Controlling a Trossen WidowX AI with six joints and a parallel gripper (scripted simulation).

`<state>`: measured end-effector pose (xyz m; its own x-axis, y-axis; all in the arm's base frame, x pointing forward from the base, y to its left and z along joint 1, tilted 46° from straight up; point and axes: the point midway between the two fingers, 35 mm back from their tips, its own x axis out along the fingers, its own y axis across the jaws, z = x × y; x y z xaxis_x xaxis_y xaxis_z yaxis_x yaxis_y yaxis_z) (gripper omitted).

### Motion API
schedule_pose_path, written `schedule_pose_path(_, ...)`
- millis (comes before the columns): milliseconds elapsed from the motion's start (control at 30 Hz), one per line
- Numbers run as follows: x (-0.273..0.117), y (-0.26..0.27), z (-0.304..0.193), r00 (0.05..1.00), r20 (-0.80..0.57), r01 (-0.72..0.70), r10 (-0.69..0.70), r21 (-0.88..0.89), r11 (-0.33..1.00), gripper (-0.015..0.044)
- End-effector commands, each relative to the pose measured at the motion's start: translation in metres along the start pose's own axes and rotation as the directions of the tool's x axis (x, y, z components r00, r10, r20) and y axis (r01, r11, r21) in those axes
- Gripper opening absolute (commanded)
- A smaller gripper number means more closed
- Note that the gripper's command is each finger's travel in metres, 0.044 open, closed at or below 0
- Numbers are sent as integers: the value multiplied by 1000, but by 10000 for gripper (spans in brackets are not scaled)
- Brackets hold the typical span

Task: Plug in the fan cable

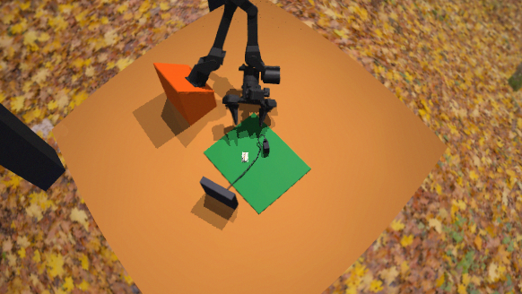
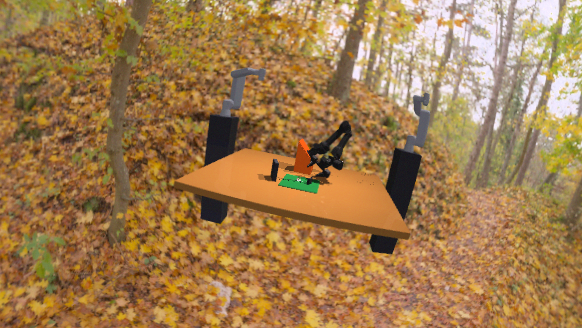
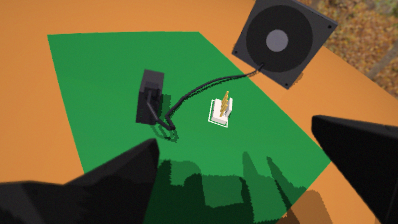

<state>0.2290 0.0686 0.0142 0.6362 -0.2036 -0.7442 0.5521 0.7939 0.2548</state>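
Plug: a small, dark, oblong block point(image 1: 265, 147) point(image 2: 309, 181) point(image 3: 150, 97) on the board point(image 1: 278, 172) point(image 2: 300, 186) point(image 3: 110, 60), near the header and apart from it; probably light and rigid.
Where to grip: its two long sides, I'd say, clear of the end where the wires enter.
Cable: thin, dark, paired wires point(image 1: 247, 168) point(image 3: 200, 85), bending at the plug, then curving across the board to the fan; likely soft, but able to tug or twist the plug as it lifts.
Hand point(image 1: 247, 125) point(image 3: 233, 135): fingers spread wide apart, nothing between them, short of the plug.
Header: white base point(image 1: 245, 157) point(image 2: 299, 179) point(image 3: 219, 114) with upright gold pins point(image 3: 225, 103); the pins look slender and could bend under a crooked push.
Fan point(image 1: 219, 193) point(image 2: 275, 170) point(image 3: 277, 40): square dark frame, round darker face, paler hub; it stands on edge on the tabletop point(image 1: 359, 148) point(image 2: 350, 215) point(image 3: 20, 100).
Board finish: flat, thin, plain green.
Tabletop finish: smooth orange-brown.
Wedge point(image 1: 193, 105) point(image 2: 303, 160): bright orange, sharp-edged, matt-looking.
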Motion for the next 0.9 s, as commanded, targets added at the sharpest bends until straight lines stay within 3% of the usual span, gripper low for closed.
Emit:
schedule_pose_path(0,4,0,0,998,-66,23,-26,-45,999,440)
schedule_pose_path(867,11,-14,-1,884,-451,25,-120,-211,977,440)
